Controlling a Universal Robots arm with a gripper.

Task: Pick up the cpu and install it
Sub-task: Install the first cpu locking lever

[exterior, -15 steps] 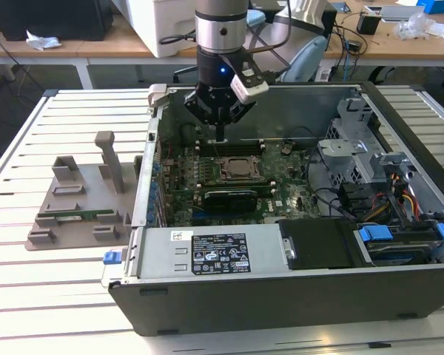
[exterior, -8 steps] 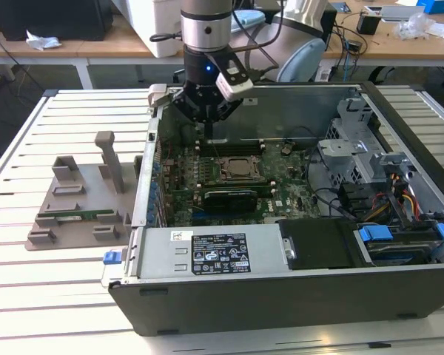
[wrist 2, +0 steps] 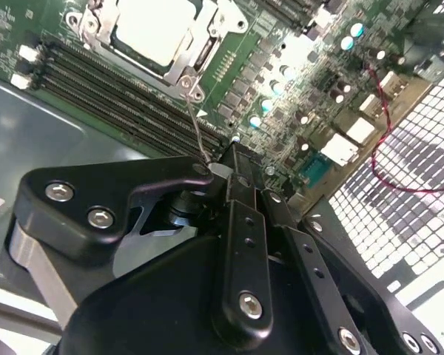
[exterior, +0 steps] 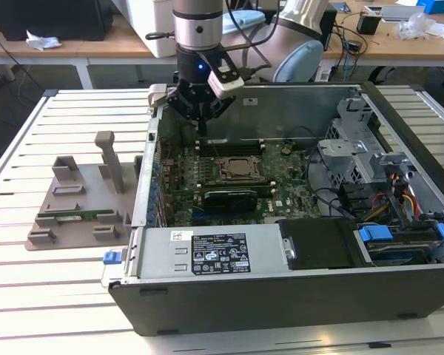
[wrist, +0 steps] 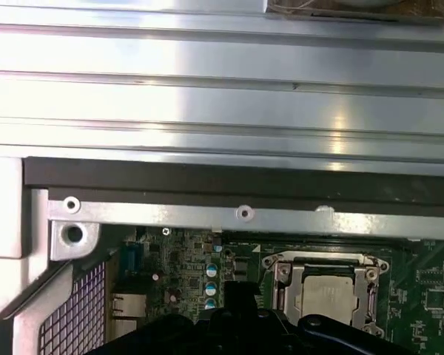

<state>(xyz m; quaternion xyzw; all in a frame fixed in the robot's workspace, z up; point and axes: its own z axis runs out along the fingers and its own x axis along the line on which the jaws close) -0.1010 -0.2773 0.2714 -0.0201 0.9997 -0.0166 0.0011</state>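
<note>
The gripper (exterior: 201, 124) hangs inside the open case (exterior: 281, 296), above the far edge of the motherboard (exterior: 281, 194) and near the case's rear wall. In the second wrist view its fingers (wrist 2: 240, 222) lie together, with no part between them. The cpu (exterior: 240, 168) sits in its socket (exterior: 220, 177) at the middle of the motherboard, silver top facing up; the socket frame surrounds it, and the gripper is not touching it. In the second wrist view the cpu (wrist 2: 157, 29) shows as a bright square inside the metal frame, and a thin lever (wrist 2: 196, 133) runs from the frame corner toward the gripper tip (wrist 2: 233, 159). Whether the tip touches the lever cannot be told. In the first wrist view the cpu (wrist: 325, 288) again lies framed in the socket, beyond the dark gripper body (wrist: 237, 325). Memory slots (wrist 2: 126, 96) run alongside the socket. In the exterior view a grey holder (exterior: 81, 211) stands on the slatted table (exterior: 29, 296) at the exterior view's left of the case, with a green memory stick (exterior: 78, 217) lying in it.
</note>
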